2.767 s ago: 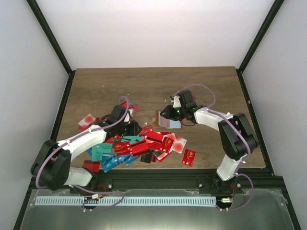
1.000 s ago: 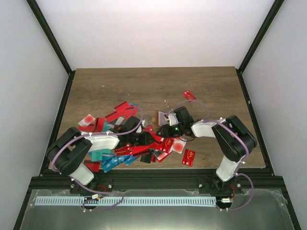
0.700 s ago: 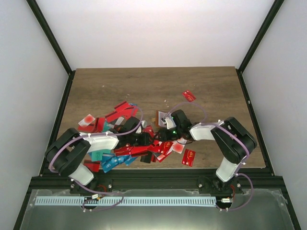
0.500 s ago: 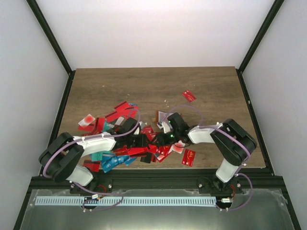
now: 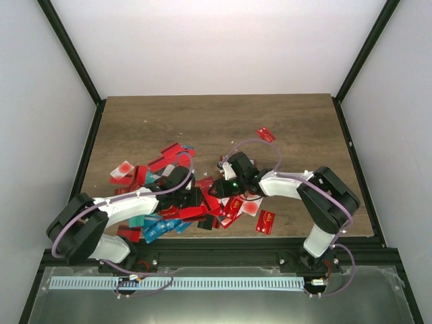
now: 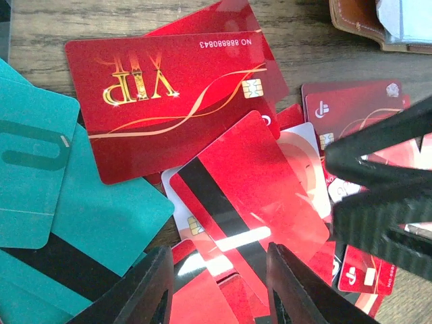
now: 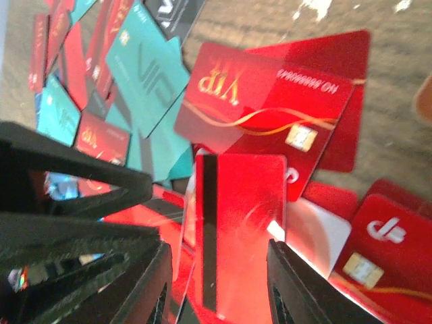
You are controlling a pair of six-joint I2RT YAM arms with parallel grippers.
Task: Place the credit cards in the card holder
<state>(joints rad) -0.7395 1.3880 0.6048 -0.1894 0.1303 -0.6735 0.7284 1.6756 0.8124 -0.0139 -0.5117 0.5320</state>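
Credit cards (image 5: pixel 174 154), mostly red with some teal ones, lie scattered in a loose pile on the near left half of the wooden table (image 5: pixel 223 121). One red card (image 5: pixel 266 135) lies alone farther to the right, and another single red card (image 5: pixel 264 221) lies near the right arm's base. Both arms reach low into the pile. The left gripper (image 5: pixel 197 197) and the right gripper (image 5: pixel 219 189) point at each other and are very close, almost touching. I cannot pick out the card holder with certainty in this view.

In the left wrist view, the card holder (image 6: pixel 358 23) is at the upper right corner, partly cut by the edge. It lies on bare wood just beside the cards, brown outside and pale blue inside. A red VIP card (image 6: pixel 169 101) lies flat, and teal cards (image 6: pixel 81 223) are at the left. A red card with a black stripe (image 6: pixel 250 202) is tilted, and its lower end goes into the gap between the left fingers (image 6: pixel 148 290). These fingers stand apart, and I cannot tell if they press the card. The black fingers of the right gripper come in from the right, with their tips at this card's corner.

In the right wrist view, the same striped card points lengthwise into the gap between the right fingers (image 7: pixel 152 290), which also stand apart. Whether they grip it is not clear. The left gripper's dark fingers fill the left side, beside the card's edge.
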